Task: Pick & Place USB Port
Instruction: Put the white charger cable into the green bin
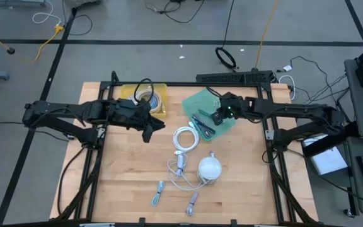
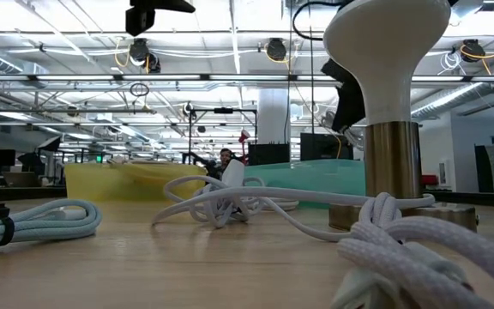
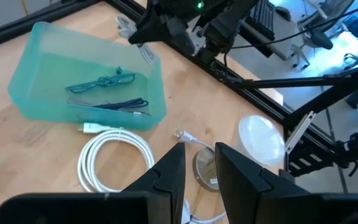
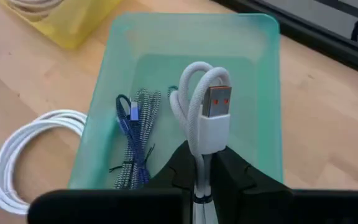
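Note:
My right gripper (image 4: 201, 155) (image 1: 218, 116) is shut on a white braided USB cable (image 4: 194, 93), bundled into loops, above the green bin (image 4: 257, 93) (image 1: 201, 101). Inside the bin lie three bundled braided cables (image 4: 135, 121), one blue, one grey and one teal. My left gripper (image 3: 201, 163) (image 1: 149, 131) hovers open with a narrow gap between the yellow bin (image 1: 159, 91) and a coiled white cable (image 1: 184, 139) on the table; it holds nothing. Two small braided cables (image 1: 158, 192) (image 1: 192, 202) lie near the table's near edge. My right gripper pinches the white USB cable between its two fingers just behind the plug housing (image 4: 207, 140). The plug with its orange insert (image 4: 216, 99) sticks out past the fingertips, and the loops (image 4: 185, 81) stand beside it. The bundle is lifted clear over the green bin.
A white bulb-shaped lamp on a metal base (image 1: 210, 167) (image 2: 384, 51) stands near the table's middle, with its thin white cord (image 1: 178, 173) trailing beside it. The yellow bin holds coiled cables (image 1: 145, 96). Black frame rails (image 1: 181, 84) border the table.

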`<action>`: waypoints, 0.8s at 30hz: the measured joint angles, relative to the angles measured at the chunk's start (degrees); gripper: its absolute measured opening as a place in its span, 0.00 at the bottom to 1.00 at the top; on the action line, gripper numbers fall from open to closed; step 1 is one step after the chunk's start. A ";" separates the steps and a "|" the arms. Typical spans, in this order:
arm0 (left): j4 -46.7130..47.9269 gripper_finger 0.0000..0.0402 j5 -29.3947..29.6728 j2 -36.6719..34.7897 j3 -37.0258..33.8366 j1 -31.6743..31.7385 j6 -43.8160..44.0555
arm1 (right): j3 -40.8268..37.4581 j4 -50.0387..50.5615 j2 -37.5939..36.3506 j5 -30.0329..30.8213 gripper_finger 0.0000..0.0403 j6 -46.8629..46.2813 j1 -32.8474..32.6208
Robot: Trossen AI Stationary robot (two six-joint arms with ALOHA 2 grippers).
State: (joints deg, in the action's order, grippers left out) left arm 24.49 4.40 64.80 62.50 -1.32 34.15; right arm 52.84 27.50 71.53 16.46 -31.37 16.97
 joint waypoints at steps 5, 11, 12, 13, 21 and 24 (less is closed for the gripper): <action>-0.08 0.22 0.66 0.00 0.01 0.00 -0.26 | 0.04 0.45 3.09 -0.16 0.04 1.07 -0.04; -0.12 0.22 0.66 0.00 0.00 0.00 0.18 | 0.00 0.45 7.70 -1.52 0.04 1.99 -0.09; -0.12 0.22 0.67 0.00 0.01 0.00 0.40 | 0.00 0.53 8.21 -1.48 0.04 2.18 -0.09; -0.12 0.22 0.66 0.00 0.01 0.00 0.45 | 0.00 0.45 8.64 -1.38 0.04 2.32 -0.09; 0.32 0.22 1.27 0.12 0.01 -0.73 0.85 | 0.00 0.99 11.58 3.02 0.13 2.78 -0.07; 0.72 0.22 1.27 0.42 0.01 -0.72 1.00 | 0.00 -0.02 11.54 2.96 0.20 3.27 -0.10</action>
State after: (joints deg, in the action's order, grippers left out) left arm 25.21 5.67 65.22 62.51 -2.04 35.16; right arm 52.84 27.49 83.08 19.42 -28.11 16.87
